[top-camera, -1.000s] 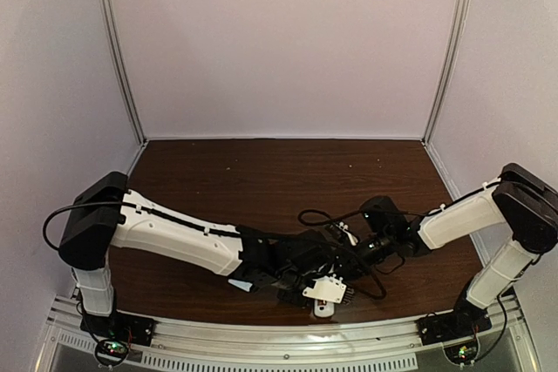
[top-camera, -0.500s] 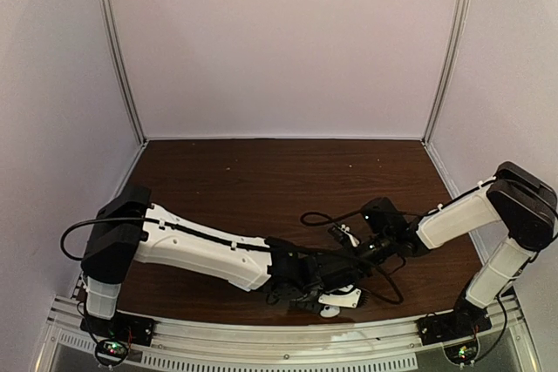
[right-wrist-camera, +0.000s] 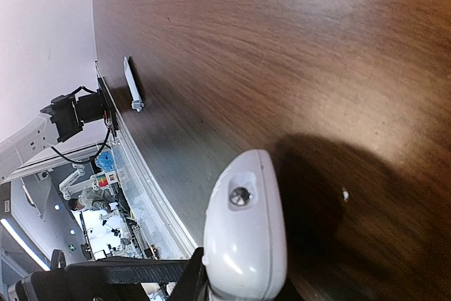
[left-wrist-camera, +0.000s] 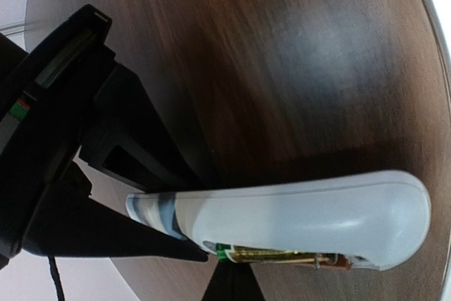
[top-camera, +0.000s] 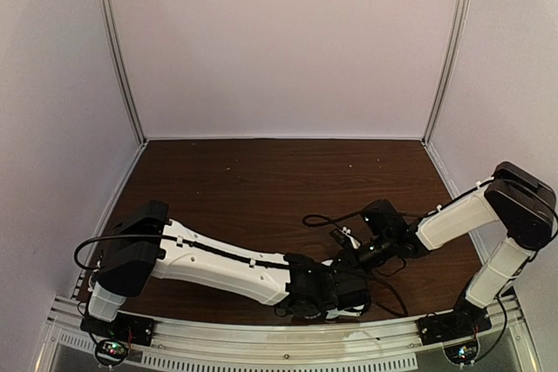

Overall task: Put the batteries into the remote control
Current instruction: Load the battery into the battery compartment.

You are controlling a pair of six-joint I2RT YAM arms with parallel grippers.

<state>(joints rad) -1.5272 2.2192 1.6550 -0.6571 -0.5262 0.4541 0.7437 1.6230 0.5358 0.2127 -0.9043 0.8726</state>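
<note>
The white remote control [left-wrist-camera: 296,209] lies lengthwise across the left wrist view, low over the brown table. A golden-brass battery [left-wrist-camera: 282,255] sits in its open compartment along the lower edge, with an orange battery [left-wrist-camera: 338,263] at the right end. My right gripper [left-wrist-camera: 211,244] is shut on the remote's left end. In the right wrist view the remote [right-wrist-camera: 246,230] shows end-on with a screw, held in my right gripper [right-wrist-camera: 225,280]. In the top view the two grippers, left [top-camera: 336,289] and right [top-camera: 353,250], meet near the front edge, and the remote is mostly hidden there.
A small plain white cover piece [right-wrist-camera: 132,84] lies flat on the table near the front rail [right-wrist-camera: 151,202]. Black cables [top-camera: 318,215] loop by the right wrist. Enclosure walls and posts stand at the back and sides.
My left wrist has rolled, so the remote, partly visible earlier, is now tucked under the gripper. The right gripper has hardly moved.
</note>
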